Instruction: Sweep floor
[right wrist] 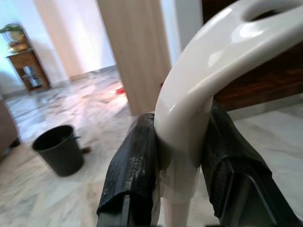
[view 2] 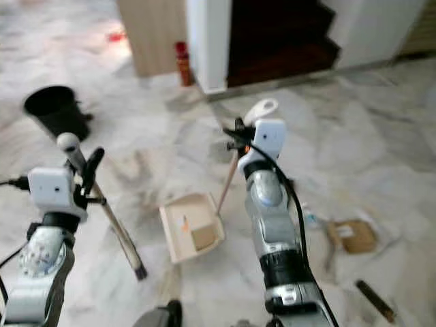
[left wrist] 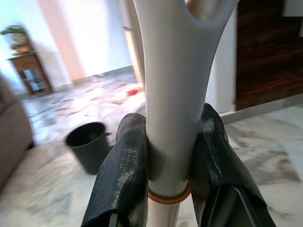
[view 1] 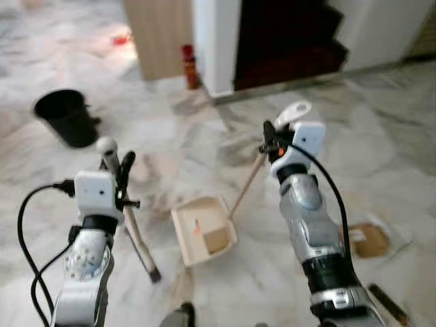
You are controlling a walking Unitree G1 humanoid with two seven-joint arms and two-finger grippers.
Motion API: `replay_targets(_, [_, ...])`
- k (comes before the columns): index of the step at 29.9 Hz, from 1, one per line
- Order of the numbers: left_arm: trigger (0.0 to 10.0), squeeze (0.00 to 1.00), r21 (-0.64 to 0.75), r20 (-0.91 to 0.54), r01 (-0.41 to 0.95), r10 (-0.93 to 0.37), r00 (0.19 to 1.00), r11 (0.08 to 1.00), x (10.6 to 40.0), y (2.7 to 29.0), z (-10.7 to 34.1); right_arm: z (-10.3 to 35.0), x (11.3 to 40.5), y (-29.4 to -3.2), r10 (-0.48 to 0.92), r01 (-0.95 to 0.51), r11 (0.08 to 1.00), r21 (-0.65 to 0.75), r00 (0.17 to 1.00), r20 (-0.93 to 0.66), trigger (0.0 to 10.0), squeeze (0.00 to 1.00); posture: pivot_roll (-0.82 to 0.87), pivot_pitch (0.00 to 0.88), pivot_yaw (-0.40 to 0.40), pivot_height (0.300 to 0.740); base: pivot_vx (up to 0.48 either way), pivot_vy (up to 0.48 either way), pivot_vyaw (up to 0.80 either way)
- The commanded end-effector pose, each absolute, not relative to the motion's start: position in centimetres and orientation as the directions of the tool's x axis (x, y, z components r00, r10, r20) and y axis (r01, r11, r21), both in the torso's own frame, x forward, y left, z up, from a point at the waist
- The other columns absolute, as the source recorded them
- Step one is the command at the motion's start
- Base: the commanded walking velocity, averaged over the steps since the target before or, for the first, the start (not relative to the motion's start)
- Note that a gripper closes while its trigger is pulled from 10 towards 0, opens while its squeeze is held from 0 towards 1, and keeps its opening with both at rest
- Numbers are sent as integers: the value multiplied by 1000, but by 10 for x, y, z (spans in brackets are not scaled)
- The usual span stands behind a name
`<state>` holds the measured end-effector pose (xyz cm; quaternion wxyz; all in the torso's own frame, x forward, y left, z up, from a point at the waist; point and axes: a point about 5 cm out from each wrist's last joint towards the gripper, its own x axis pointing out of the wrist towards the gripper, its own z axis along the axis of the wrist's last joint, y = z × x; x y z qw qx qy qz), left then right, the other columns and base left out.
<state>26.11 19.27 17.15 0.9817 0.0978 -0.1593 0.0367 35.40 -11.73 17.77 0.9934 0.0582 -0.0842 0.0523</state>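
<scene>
On the marble floor (view 1: 381,136), the dustpan (view 1: 203,230) lies between the broom (view 1: 129,218), clamped by the left hand (view 1: 120,178), and its own handle, gripped by the right hand (view 1: 274,142); apparently debris inside.

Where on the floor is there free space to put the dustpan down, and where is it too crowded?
Bare marble lies between the bin and the dustpan, and on the far right beyond the right gripper. It is crowded near the dustpan, beside the broom in the left gripper, and by the cardboard scrap at the right arm.
</scene>
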Motion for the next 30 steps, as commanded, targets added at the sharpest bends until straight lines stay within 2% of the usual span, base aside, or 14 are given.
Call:
replay_targets(1, [10000,0,183,362,-112,39,931,977,258,193,183,195,354,-114,102,-131,985,112,966,236,10000,0,-23,190,-19,740,0,0,800])
replay_targets(4, [10000,0,183,359,-108,36,933,977,258,193,184,196,354,-113,105,-136,984,114,965,239,10000,0,-21,193,-19,740,0,0,600])
replay_targets(10, [10000,0,179,337,-105,39,941,978,259,193,182,196,354,-111,113,-147,980,133,965,236,10000,0,-21,209,-20,740,0,0,0])
replay_targets(30, [10000,0,192,334,-85,17,942,978,260,192,184,201,353,-107,135,-175,974,146,960,246,10000,0,-23,214,-15,740,459,0,0])
